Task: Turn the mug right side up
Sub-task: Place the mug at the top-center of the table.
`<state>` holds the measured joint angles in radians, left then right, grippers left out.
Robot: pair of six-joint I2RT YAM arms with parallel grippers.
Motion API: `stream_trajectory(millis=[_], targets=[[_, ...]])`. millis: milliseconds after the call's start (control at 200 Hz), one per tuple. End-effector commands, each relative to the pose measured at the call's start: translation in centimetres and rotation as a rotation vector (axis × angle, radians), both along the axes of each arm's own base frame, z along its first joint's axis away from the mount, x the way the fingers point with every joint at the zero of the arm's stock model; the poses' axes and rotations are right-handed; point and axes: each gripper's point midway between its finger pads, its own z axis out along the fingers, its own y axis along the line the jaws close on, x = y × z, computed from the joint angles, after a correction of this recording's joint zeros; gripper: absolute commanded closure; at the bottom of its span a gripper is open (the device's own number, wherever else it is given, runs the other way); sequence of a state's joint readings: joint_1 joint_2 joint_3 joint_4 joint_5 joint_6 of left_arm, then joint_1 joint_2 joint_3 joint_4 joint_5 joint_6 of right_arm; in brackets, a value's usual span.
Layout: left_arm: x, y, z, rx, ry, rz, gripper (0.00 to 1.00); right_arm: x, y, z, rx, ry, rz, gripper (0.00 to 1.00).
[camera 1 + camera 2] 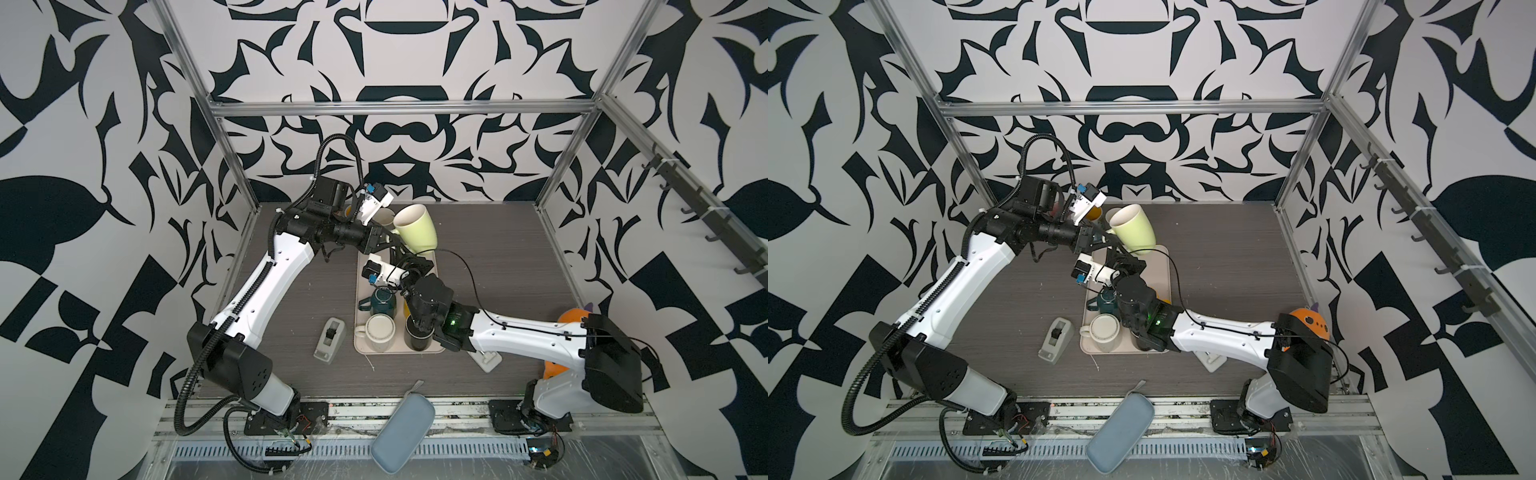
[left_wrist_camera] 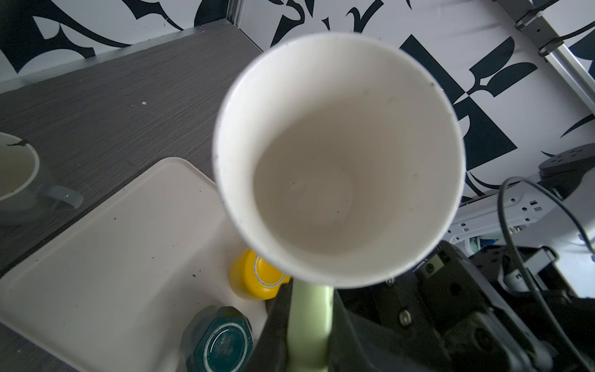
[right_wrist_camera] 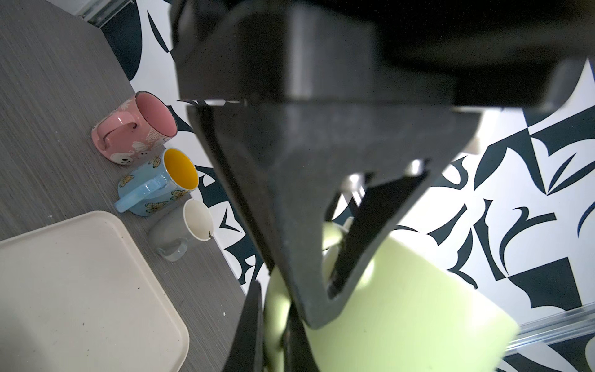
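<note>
Above the far end of the tray [image 2: 112, 244], the green mug [image 1: 415, 227] hangs tilted with its mouth partly upward, clear of the worktop [image 1: 498, 270]. The jaws of the left gripper [image 1: 392, 241] and the right gripper [image 1: 402, 252] are both pinched on its handle [image 2: 310, 315]. This looks like a handover between the 2 arms. Next, 1 must let go so the other can set it upright.
</note>
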<state>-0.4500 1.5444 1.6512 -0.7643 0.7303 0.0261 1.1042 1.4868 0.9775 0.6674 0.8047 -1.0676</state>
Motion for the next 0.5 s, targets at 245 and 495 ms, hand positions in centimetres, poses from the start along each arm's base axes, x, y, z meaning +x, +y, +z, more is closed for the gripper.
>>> stream_trajectory(millis=[245, 495], targets=[[2.8, 0.0, 2.2, -0.064, -0.091, 0.166, 1.0, -1.6, -3.4, 4.8, 0.294, 0.025, -0.007, 0.43], [7.3, 0.6, 3.1, -0.081, -0.169, 0.352, 1.0, -1.1, -8.1, 3.9, 0.483, 0.185, -0.063, 0.3]])
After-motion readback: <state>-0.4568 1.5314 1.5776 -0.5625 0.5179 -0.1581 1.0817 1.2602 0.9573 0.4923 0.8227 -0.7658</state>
